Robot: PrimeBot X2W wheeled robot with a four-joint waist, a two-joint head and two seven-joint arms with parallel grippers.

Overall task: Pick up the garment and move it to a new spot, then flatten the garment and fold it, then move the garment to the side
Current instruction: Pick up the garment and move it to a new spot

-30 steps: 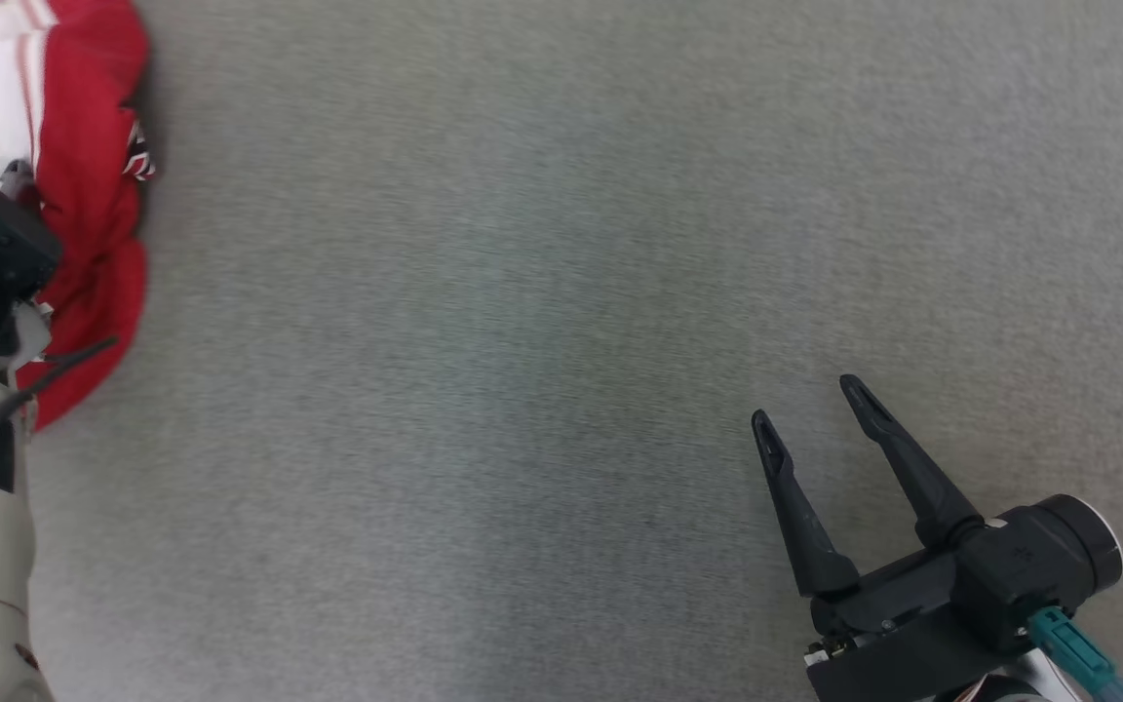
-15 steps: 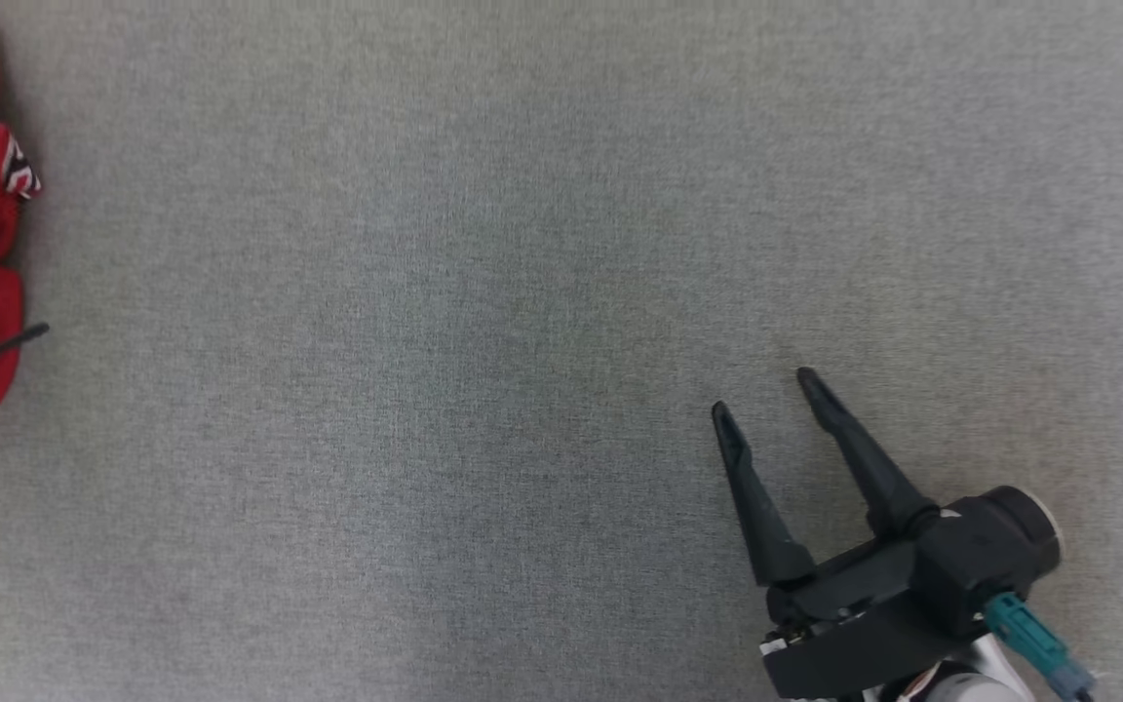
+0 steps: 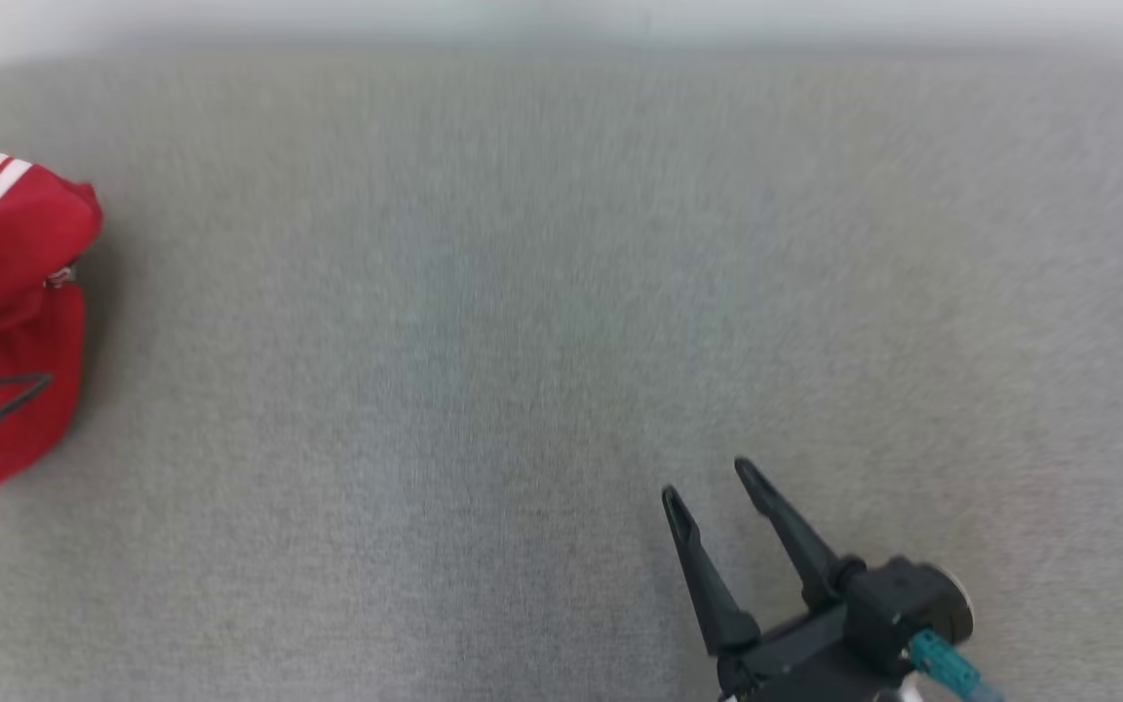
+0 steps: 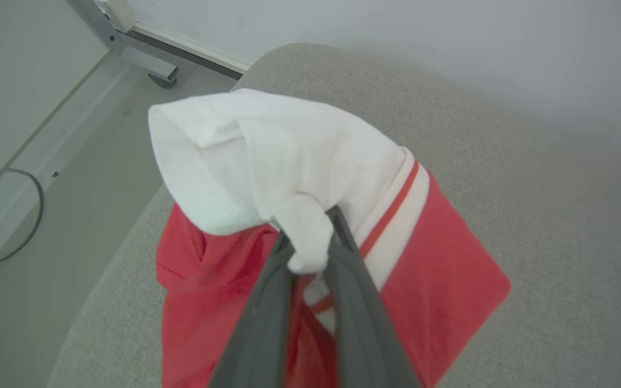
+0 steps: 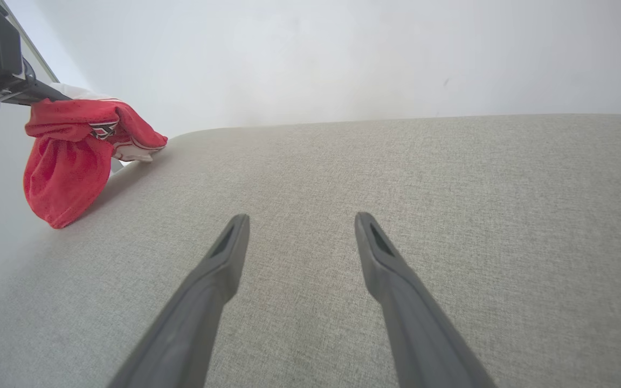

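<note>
The left jaws clamp a white fold of the garment (image 4: 289, 161), its red bulk hanging beneath them, seemingly barely lifted, while the right jaws gape empty; relocating, flattening and folding remain.

The left gripper (image 4: 310, 245) has closed on the garment (image 4: 440, 280), which now hangs bunched from it.

garment (image 4: 440, 280): red, white panel, thin red stripe
state: bunched, white fold pinched between jaws of left gripper (image 4: 310, 234)
pose: red bulk hung loose below those jaws
place: well apart from right gripper (image 5: 299, 221), off to its left
</note>
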